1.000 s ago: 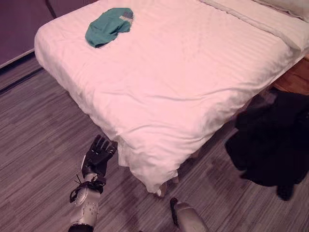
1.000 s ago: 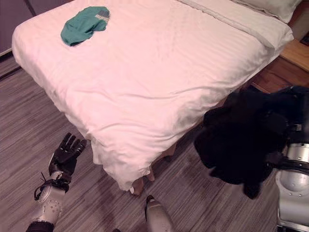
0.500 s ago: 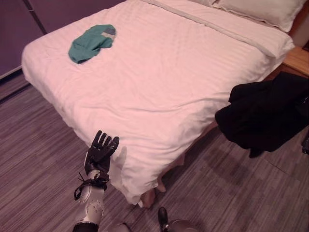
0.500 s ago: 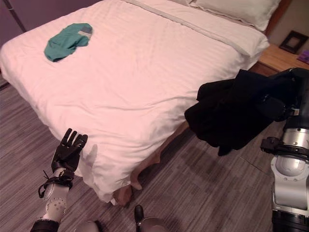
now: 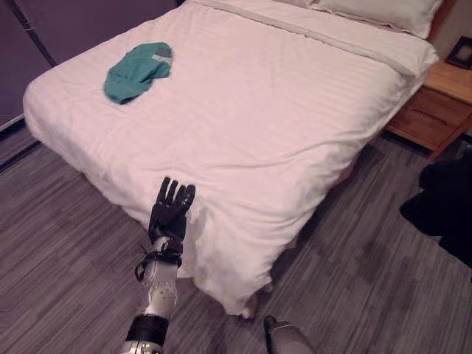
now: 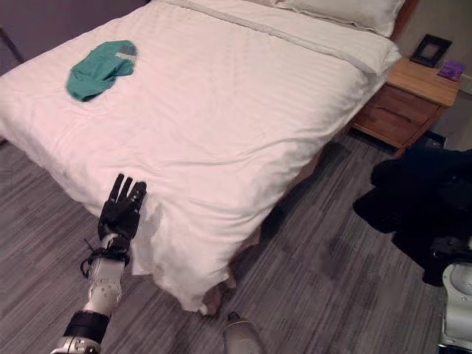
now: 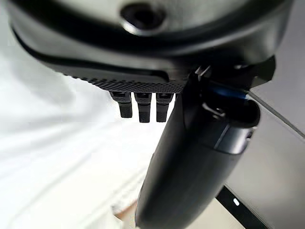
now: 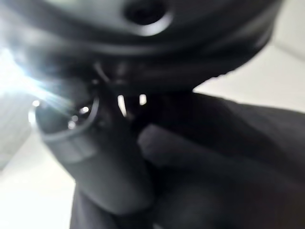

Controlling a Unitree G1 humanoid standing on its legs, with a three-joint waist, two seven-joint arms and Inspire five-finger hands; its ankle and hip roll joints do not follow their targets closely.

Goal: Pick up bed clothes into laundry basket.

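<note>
Left hand (image 5: 170,209), fingers straight and empty, having risen to the bed (image 5: 295,110) edge at lower left; right hand's (image 8: 95,157) fingers are gripping one black garment (image 6: 420,206); one teal garment (image 5: 136,68) is lying upper left.

Soft, even light is falling over the bed (image 5: 280,110), leaving its white cover bright and casting a dim shadow on the floor (image 6: 324,251) beside it. Close to the right hand (image 8: 119,157) everything is blurring, with a glare flaring beside the thumb.

a white-covered bed (image 5: 251,125) carries a crumpled green garment (image 5: 137,70) and pillows (image 6: 335,11) at the head.
</note>
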